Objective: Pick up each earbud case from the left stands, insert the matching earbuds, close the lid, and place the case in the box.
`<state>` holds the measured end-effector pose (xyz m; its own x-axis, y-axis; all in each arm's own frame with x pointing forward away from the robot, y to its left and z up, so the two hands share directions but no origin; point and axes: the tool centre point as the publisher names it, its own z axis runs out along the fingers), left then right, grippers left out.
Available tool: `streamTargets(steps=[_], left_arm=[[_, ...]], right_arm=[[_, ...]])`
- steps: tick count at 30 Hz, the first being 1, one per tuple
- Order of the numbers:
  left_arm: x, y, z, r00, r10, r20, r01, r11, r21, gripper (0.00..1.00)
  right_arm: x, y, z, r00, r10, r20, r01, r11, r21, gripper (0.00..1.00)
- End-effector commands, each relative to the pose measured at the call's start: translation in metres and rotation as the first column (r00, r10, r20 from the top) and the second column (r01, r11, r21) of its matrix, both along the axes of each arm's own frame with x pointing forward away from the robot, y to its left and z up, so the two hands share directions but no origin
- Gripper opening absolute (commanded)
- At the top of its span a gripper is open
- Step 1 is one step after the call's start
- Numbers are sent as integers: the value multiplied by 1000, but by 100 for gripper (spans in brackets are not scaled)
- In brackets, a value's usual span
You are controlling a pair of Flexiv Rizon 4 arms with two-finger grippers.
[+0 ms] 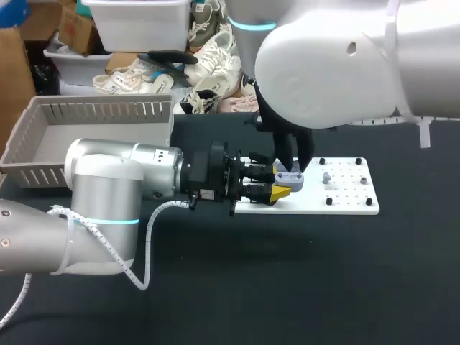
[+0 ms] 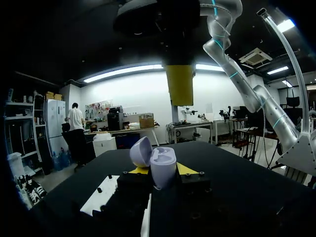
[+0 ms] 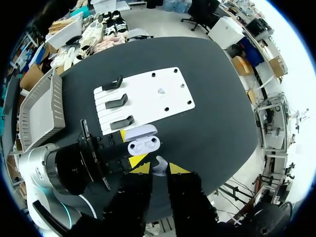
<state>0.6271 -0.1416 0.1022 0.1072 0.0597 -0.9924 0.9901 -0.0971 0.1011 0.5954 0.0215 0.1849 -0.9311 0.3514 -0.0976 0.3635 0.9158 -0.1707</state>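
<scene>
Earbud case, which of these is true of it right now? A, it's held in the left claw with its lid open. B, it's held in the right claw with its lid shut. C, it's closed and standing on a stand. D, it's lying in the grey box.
A: the earbud case sits clamped between the left claw fingers, with its lid hinged up and open.

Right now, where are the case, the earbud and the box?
case (image 2: 163,170), left wrist view, on its lower shell.
earbud (image 3: 159,166), right wrist view, on its pale body.
box (image 1: 100,110), head view, on its slatted back wall.
</scene>
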Motion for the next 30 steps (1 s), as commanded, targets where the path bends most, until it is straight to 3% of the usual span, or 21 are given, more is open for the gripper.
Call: streamTargets(steps=[1,30], left_arm=[[-1,0,0,1000,5,2,-5,1000,-1,0],[-1,0,0,1000,5,2,-5,1000,-1,0]], right_arm=[[6,2,-3,1000,0,-5,-1,1000,-4,0],[19,-3,-24,999,-8,-49,8,1000,-6,0]])
